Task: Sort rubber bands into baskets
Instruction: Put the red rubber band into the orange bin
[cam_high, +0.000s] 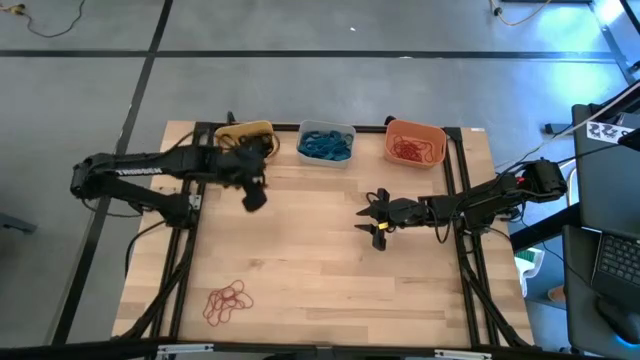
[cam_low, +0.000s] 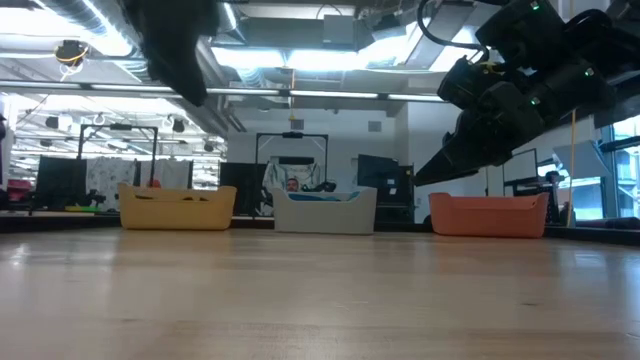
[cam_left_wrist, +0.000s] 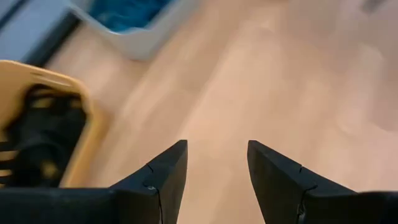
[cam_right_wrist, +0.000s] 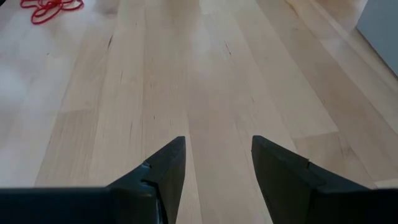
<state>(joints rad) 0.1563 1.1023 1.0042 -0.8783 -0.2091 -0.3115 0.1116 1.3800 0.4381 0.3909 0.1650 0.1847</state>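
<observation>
Looking across the table, we judge the last loose red rubber bands (cam_high: 228, 303) at the near-left corner to lie about equally far from both empty, parted grippers: the left gripper (cam_high: 254, 196) beside the yellow basket (cam_high: 245, 134), the right gripper (cam_high: 374, 217) mid-table

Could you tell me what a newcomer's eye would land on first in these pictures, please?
Probably the three baskets in a row along the table's far edge: the yellow basket with black bands, the grey basket with blue, the orange basket with red. Next, the red rubber bands lying alone near the front left corner. The left gripper and the right gripper are both open and empty.
</observation>
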